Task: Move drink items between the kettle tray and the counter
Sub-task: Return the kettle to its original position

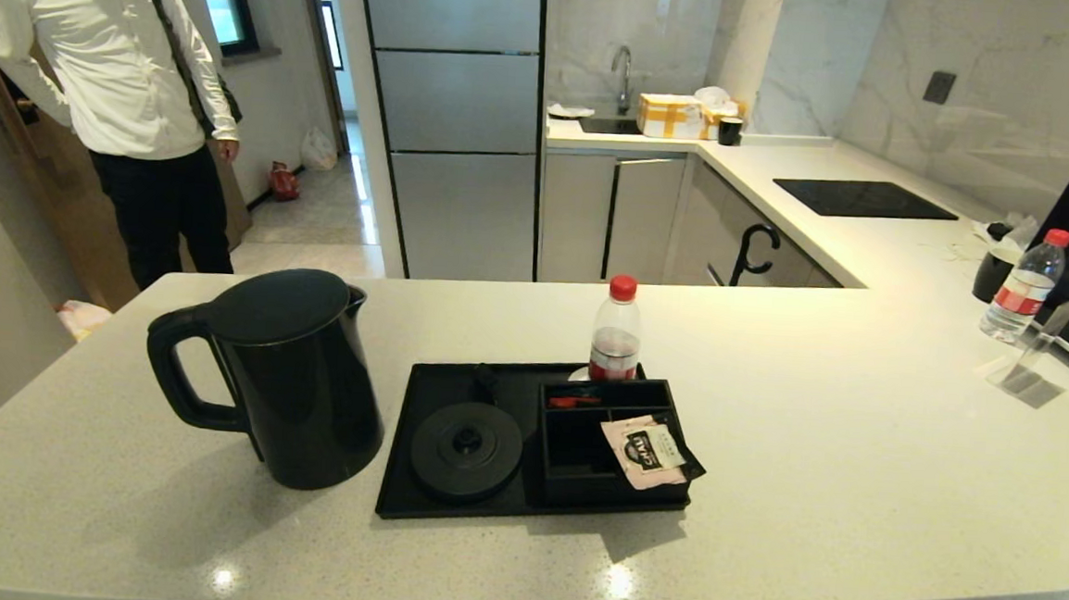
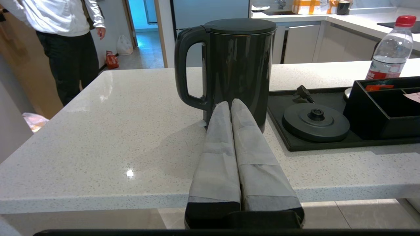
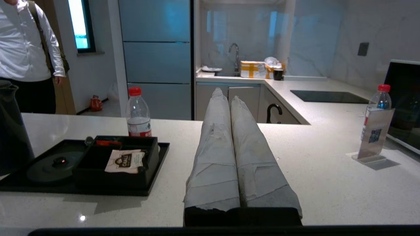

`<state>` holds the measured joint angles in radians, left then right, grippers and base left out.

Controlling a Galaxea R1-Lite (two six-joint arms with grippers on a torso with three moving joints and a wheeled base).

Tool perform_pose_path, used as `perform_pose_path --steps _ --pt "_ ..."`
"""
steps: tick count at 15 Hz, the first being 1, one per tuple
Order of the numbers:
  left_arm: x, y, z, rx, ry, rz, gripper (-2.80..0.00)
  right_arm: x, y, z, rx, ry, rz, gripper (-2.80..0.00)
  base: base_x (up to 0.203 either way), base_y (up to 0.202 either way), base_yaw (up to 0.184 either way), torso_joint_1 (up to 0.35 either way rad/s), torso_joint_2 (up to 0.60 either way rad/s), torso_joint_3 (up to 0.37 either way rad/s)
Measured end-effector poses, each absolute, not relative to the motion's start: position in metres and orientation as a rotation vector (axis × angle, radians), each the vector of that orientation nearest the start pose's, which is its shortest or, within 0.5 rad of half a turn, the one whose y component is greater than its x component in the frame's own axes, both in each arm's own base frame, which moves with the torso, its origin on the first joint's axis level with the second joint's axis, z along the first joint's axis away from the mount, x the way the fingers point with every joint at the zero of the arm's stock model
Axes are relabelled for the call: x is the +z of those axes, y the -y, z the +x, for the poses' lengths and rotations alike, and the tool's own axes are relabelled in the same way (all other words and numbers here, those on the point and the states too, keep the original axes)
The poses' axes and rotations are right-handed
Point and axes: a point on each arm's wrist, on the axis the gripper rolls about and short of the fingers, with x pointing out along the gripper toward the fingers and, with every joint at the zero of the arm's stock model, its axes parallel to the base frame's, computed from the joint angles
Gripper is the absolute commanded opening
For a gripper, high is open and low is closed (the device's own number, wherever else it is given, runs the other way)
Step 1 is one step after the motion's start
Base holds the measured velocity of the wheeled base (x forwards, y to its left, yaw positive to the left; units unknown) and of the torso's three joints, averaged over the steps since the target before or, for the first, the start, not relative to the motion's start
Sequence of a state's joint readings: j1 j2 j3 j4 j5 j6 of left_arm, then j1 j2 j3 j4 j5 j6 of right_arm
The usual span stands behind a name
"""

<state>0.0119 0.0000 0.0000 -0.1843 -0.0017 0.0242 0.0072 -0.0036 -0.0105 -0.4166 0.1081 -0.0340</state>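
Bright overhead light, glare spots on the glossy counter point(image 1: 766, 463), soft shadows.

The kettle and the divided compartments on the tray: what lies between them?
In the head view, the round kettle base lies between the kettle and the compartments. It sits bare on the tray.

head camera looks down from above the near edge of the bench point(image 1: 812, 465); both wrist cameras sit low just off that edge, facing level across it. all three share the kettle tray point(image 1: 447, 508) and the red-capped bottle point(image 1: 616, 333).
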Motion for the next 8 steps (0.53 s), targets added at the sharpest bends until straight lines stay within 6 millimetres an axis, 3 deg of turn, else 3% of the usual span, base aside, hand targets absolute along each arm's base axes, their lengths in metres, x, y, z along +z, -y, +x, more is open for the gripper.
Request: perform_pose_path --steps 5,8 --pt "0.094 0.000 -0.025 0.012 0.184 0.025 -2.80 0.086 0.000 -0.024 0.012 0.105 -0.031 -2.80 0.000 0.000 0.000 0.000 0.00 0.000" --pt "0.094 0.000 -0.025 0.012 0.184 0.026 -2.80 0.084 0.000 -0.023 0.010 0.083 -0.027 -2.80 0.000 0.000 0.000 0.000 0.00 0.000"
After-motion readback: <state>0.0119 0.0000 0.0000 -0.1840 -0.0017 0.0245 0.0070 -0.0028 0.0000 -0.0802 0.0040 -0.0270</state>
